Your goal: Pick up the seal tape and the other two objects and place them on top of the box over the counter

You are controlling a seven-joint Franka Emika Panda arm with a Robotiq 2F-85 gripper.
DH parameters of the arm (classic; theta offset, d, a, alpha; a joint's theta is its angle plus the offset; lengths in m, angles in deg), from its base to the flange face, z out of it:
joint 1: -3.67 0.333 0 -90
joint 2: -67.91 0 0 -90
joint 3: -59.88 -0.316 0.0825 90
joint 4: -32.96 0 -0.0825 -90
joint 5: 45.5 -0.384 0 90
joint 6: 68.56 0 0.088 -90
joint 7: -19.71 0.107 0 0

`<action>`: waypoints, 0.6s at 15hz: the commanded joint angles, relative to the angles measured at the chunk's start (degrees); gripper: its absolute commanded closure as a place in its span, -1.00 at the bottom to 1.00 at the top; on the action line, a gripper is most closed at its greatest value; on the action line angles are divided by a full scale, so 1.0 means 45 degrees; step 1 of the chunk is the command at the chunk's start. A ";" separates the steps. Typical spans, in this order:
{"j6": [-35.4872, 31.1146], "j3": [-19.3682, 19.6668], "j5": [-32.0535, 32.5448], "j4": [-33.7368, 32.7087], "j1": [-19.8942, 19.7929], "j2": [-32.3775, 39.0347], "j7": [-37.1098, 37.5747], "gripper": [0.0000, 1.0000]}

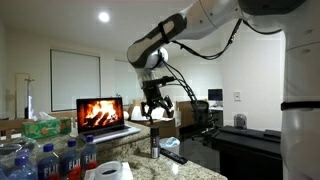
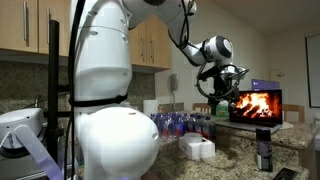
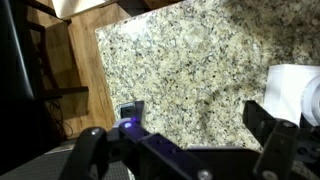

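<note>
1. Below the end effector [image 1: 153, 103], on the speckled desk [image 1: 190, 172], I count one seal tape [image 1: 112, 171], one dark cylinder [image 1: 154, 143] and one flat black remote-like item [image 1: 172, 157].
2. Off to one side of the end effector, at about its height, stands one laptop [image 1: 100, 114] with its lid up and a fire picture on the screen. Beyond the laptop sits one green tissue box [image 1: 40, 128].
3. Lower down on that same side is a bunch of blue-labelled water bottles [image 1: 50, 160]. I make out at least three, but they overlap too much for an exact count.
4. The seal tape is a small white roll lying on top of a white box, below the end effector and between the bottles and the cylinder. In the wrist view the seal tape [image 3: 290, 92] shows at the picture's edge, just beside one of the fingers [image 3: 268, 135].
5. The dark cylinder is slim and upright, nearly straight under the end effector and well apart from it. In an exterior view the dark cylinder [image 2: 265, 155] shows a lighter lower part.
6. The remote-like item lies flat just beside the cylinder's foot, on the side away from the tape.
7. The end effector [image 3: 178, 128] hangs in the air, released. Its two fingers are spread wide with only bare granite between them, and it grasps nothing.
</note>
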 commanded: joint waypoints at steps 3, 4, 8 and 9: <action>-0.0762 0.0391 0.0206 -0.1271 -0.0625 0.0310 -0.0395 -1.00; -0.0707 0.0481 0.0258 -0.1675 -0.0704 0.0537 -0.0560 -1.00; -0.0366 0.0941 0.0067 -0.3455 -0.1111 0.2040 -0.0420 -1.00; -0.0339 0.1037 -0.0071 -0.3866 -0.1178 0.2473 -0.0388 -1.00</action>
